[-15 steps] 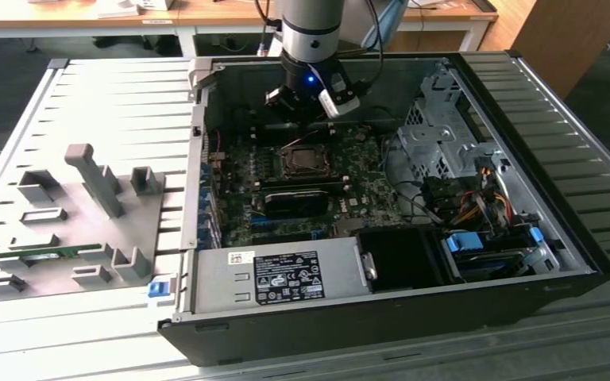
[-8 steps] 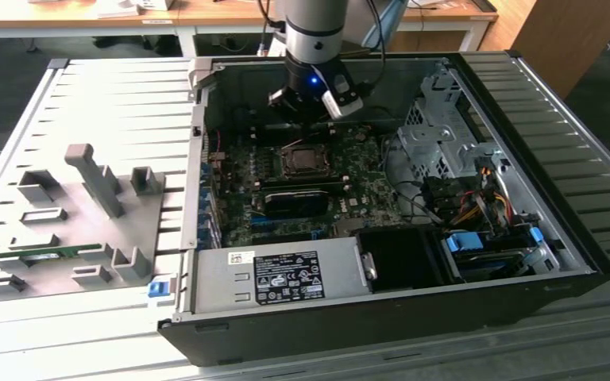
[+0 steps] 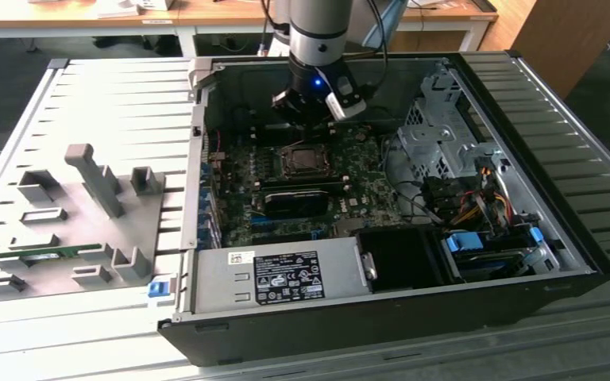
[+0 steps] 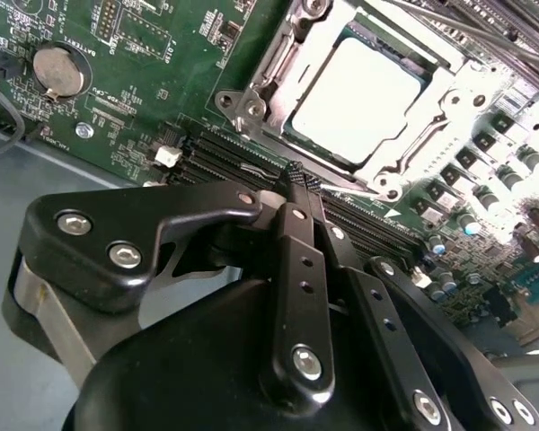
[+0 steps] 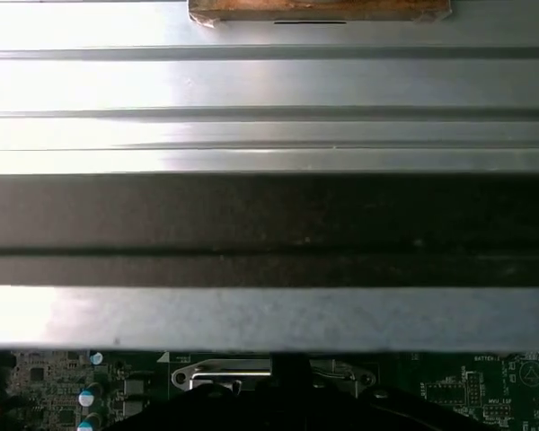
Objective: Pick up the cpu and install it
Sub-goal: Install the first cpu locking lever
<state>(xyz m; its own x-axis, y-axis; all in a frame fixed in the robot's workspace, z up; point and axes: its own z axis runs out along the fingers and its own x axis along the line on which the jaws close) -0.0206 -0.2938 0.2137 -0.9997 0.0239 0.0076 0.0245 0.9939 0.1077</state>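
Note:
The cpu [image 4: 355,94], a flat square chip with a shiny silver top, lies in the socket [image 3: 303,161] on the green motherboard, with the socket's metal frame [image 4: 260,81] around it. In the second wrist view my gripper [image 4: 296,172] hangs just off the socket's edge, over the dark memory slots, with its fingertips at the socket's metal lever. Its black fingers [image 4: 298,269] are pressed together with nothing between them. The exterior view has the gripper [image 3: 308,125] inside the open computer case, a little behind the socket.
The case walls [image 3: 201,143] enclose the board. A power supply [image 3: 273,278], a metal drive cage [image 3: 443,135] and bundled cables [image 3: 464,198] crowd it. A grey fixture plate [image 3: 83,214] holding a green memory stick [image 3: 45,254] lies at the exterior view's left. A coin battery [image 4: 58,70] sits near the slots.

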